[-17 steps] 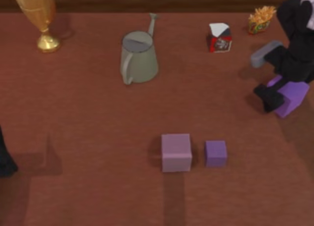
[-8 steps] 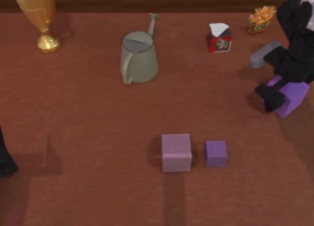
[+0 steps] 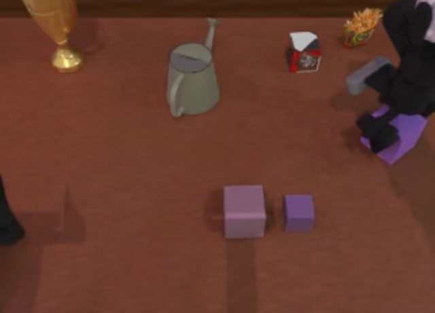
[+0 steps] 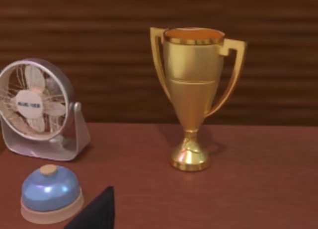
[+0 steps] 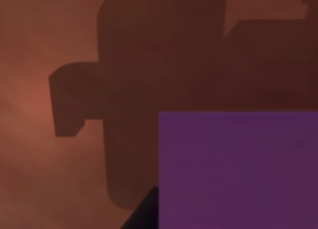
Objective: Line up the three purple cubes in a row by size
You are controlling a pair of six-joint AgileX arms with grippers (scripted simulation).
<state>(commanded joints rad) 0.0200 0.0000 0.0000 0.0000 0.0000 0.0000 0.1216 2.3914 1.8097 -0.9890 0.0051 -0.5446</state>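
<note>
Purple big cube [image 3: 402,138] sits near the desk's right edge, w/ the right gripper [image 3: 382,131] down over it. Fingers look set around it, one dark finger on its inner side, but whether they've closed firm I can't tell; arm body hides the rest. Right wrist view is filled by the cube's top face and shadow on the desk, so the pincer is low and close.

Med lilac cube [image 3: 245,210] and small violet cube [image 3: 299,212] already stand just beside each other near the front-middle of the desk, small gap between, med one toward the left. Left arm [image 3: 8,221] is parked at the left edge, gripper just partly seen.

Step in hand, I'd judge: grasping the big cube, last one to place. Approx two-thirds done. Next move calls for a firm grip, lift clear, carry across to the left side of the med cube, set down in line w/ the same gap. Path must pass over or behind the two placed cubes w/o nudging them. Watering can [image 3: 193,79], carton [image 3: 304,52] and trophy [image 3: 53,21] sit toward the back edge, well apart from the row.
</note>
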